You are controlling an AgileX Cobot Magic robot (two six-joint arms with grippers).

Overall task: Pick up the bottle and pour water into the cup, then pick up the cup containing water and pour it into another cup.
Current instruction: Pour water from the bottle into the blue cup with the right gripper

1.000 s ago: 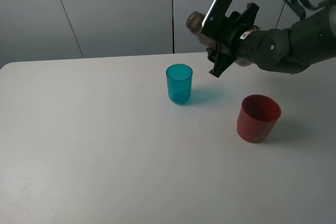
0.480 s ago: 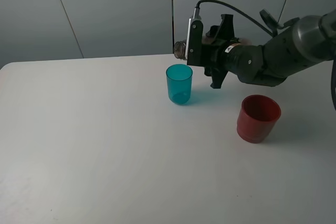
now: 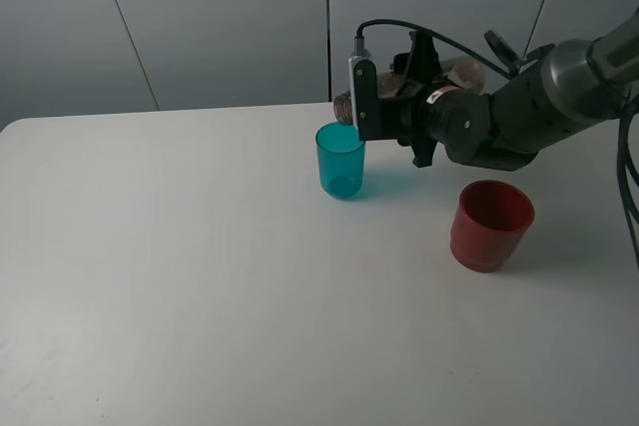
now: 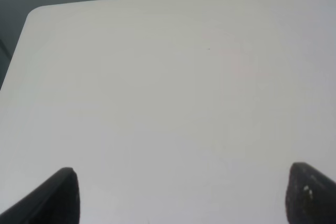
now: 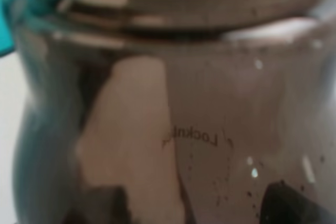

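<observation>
The bottle point(image 3: 344, 106) lay tipped almost level, its mouth just above the far rim of the cup point(image 3: 340, 162) and its body running off toward 2 o'clock. The right gripper point(image 3: 414, 107) was clamped on it. A clean pour probably called for a slow wrist roll, with the mouth held over the opening. At 4 o'clock from the cup stood another cup point(image 3: 490, 223). The left gripper point(image 4: 181, 198) hung with jaws apart over the white surface point(image 3: 180, 286). Grey wall panels point(image 3: 210, 27) stood behind.
</observation>
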